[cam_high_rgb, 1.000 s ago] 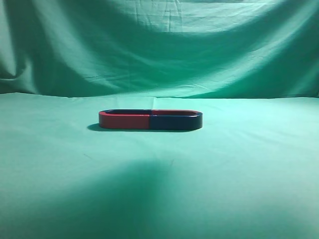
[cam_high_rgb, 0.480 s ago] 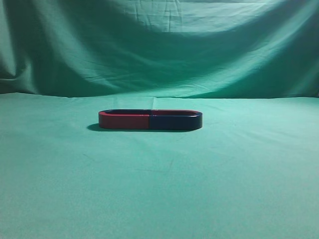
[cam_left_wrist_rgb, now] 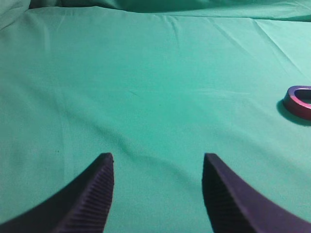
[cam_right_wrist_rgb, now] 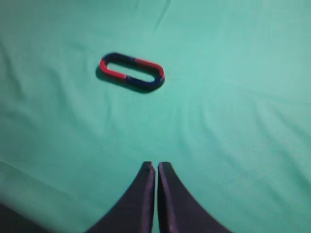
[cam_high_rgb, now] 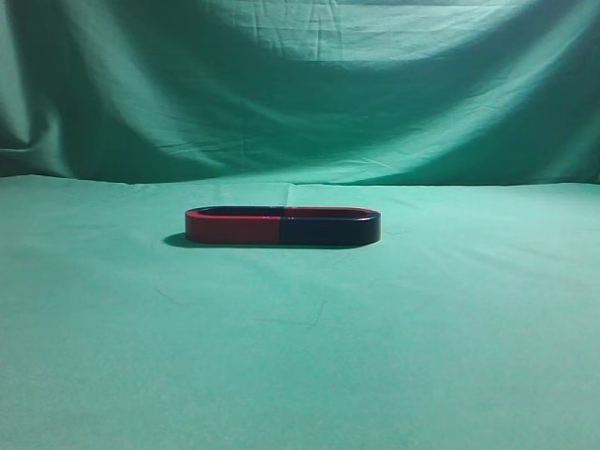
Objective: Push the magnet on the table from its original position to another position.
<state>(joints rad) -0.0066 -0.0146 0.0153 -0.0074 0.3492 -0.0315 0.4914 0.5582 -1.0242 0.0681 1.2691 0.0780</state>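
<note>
The magnet lies flat on the table, its dark navy arm facing the camera and its red arm behind. It touches a matching magnet end to end, so the two form one oval. In the right wrist view the magnet is the right half of the oval, well ahead of my right gripper, which is shut and empty. My left gripper is open and empty above bare cloth, and the magnet is out of its view. Neither gripper shows in the exterior view.
The matching magnet shows its red arm to the camera and forms the left half of the oval. Its rounded end shows at the right edge of the left wrist view. A wrinkled green backdrop hangs behind the table.
A broad shadow on the front of the table one second ago has gone. The two magnets have not moved.
</note>
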